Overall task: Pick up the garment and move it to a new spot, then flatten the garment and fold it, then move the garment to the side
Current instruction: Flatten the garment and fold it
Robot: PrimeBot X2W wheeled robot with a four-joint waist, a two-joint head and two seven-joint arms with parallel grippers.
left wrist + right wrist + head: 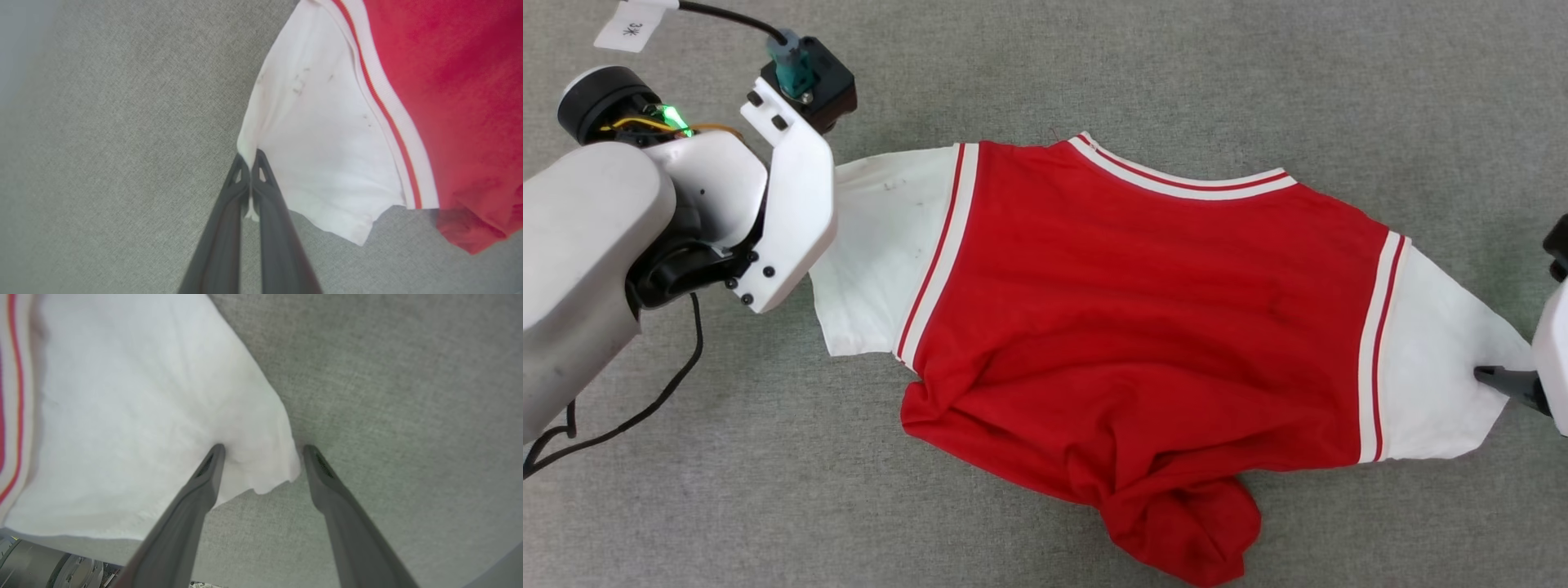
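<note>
Left hand (249, 157), in its wrist view, grips the garment (327, 134) by the white sleeve edge. Right wrist view: right hand (263, 451) open astride the other sleeve's corner. Head view: garment on grey surface (1258, 82), hem bunched. Flattening, I think; next, close right hand, stretch.

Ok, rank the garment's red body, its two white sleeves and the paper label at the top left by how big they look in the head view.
1. Red body.
2. Left sleeve and right sleeve: alike, and the left arm covers part of one, so unranked.
3. Paper label, smallest.
</note>
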